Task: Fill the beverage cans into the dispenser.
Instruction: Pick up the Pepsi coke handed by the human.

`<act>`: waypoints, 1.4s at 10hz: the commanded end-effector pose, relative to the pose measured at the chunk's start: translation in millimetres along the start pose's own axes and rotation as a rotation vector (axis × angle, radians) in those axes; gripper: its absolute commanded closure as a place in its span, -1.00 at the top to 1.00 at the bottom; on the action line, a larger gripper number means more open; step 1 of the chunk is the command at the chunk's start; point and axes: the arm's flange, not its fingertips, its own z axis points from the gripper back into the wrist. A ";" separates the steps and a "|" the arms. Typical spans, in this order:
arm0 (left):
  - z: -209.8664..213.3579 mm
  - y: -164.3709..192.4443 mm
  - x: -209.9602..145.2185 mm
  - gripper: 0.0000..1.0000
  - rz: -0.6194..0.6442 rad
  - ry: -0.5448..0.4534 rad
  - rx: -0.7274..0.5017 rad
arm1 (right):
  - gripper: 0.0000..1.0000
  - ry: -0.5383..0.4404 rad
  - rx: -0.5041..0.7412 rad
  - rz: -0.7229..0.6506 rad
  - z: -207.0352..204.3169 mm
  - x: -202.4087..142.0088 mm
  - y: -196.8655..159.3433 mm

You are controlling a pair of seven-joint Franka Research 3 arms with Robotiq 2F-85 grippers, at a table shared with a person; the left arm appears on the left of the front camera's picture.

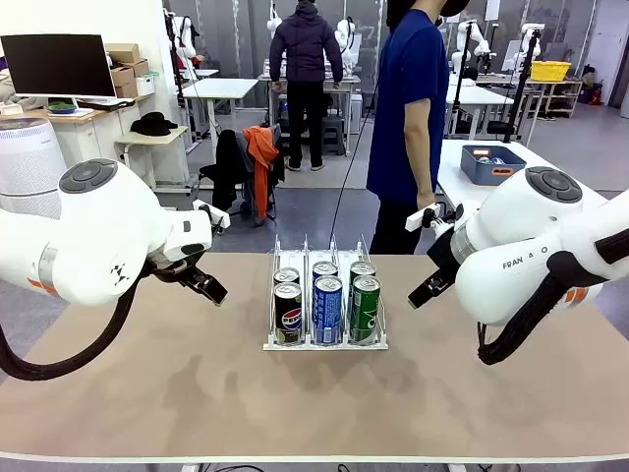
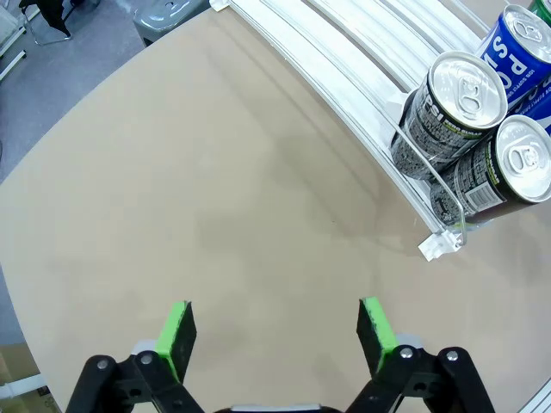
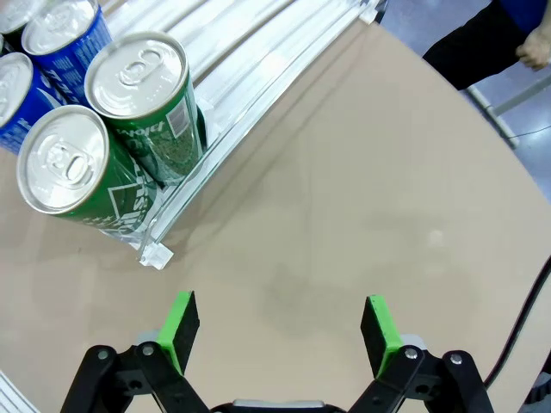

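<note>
The clear three-lane dispenser (image 1: pixel 324 339) stands mid-table with two cans in each lane: black Pepsi cans (image 1: pixel 288 313) on the left, blue cans (image 1: pixel 327 309) in the middle, green cans (image 1: pixel 365 308) on the right. My left gripper (image 1: pixel 208 286) hovers open left of the rack; in the left wrist view it (image 2: pixel 275 331) is empty above bare tabletop, the black cans (image 2: pixel 454 107) to its upper right. My right gripper (image 1: pixel 429 289) hovers open right of the rack; in the right wrist view it (image 3: pixel 280 331) is empty, the green cans (image 3: pixel 142 95) to its upper left.
A person in a blue shirt (image 1: pixel 408 108) stands at the table's far edge, a hand (image 1: pixel 426 204) hanging near my right arm. Behind on the right a blue-grey bin (image 1: pixel 491 163) sits on another table. The tan tabletop (image 1: pixel 314 403) stretches bare in front of the rack.
</note>
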 end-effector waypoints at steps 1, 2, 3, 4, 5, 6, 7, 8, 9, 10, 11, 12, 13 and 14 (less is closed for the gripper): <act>15.6 8.0 11.1 1.00 0.074 0.062 -0.050 | 1.00 0.023 0.076 -0.005 22.7 9.3 -27.7; 32.9 23.1 7.0 1.00 0.064 0.065 -0.099 | 1.00 0.017 0.137 -0.049 32.7 9.8 -28.3; 40.5 35.2 10.3 1.00 0.045 0.047 -0.146 | 1.00 0.002 0.165 -0.066 41.0 16.2 -41.0; 45.4 41.2 15.7 1.00 0.037 0.039 -0.189 | 1.00 0.014 0.195 -0.058 52.4 25.5 -55.7; 66.3 46.6 12.1 1.00 0.003 0.023 -0.268 | 1.00 0.006 0.247 -0.084 71.6 29.0 -60.1; 84.2 54.1 12.4 1.00 -0.047 -0.011 -0.322 | 1.00 -0.012 0.283 -0.089 86.5 32.7 -70.8; 98.3 64.2 14.8 1.00 -0.087 -0.040 -0.348 | 1.00 -0.010 0.323 -0.078 100.3 38.9 -88.4; 117.3 74.5 13.7 1.00 -0.136 -0.072 -0.389 | 1.00 -0.007 0.363 -0.068 116.8 44.8 -101.9; 138.0 86.3 12.6 1.00 -0.182 -0.118 -0.422 | 1.00 -0.026 0.382 -0.070 133.6 49.7 -110.7; 152.2 91.8 12.8 1.00 -0.223 -0.141 -0.425 | 1.00 -0.035 0.398 -0.053 147.0 53.3 -118.0; 167.0 92.1 12.5 1.00 -0.267 -0.174 -0.410 | 1.00 -0.022 0.412 -0.038 162.1 55.2 -121.2; 177.9 94.5 12.6 1.00 -0.338 -0.186 -0.366 | 1.00 -0.029 0.401 -0.011 173.3 58.6 -123.7; 186.3 100.7 14.7 1.00 -0.380 -0.183 -0.326 | 1.00 -0.037 0.314 0.000 179.9 60.6 -120.6; 181.7 95.2 13.8 1.00 -0.336 -0.165 -0.278 | 1.00 -0.017 0.242 0.005 179.5 56.5 -112.1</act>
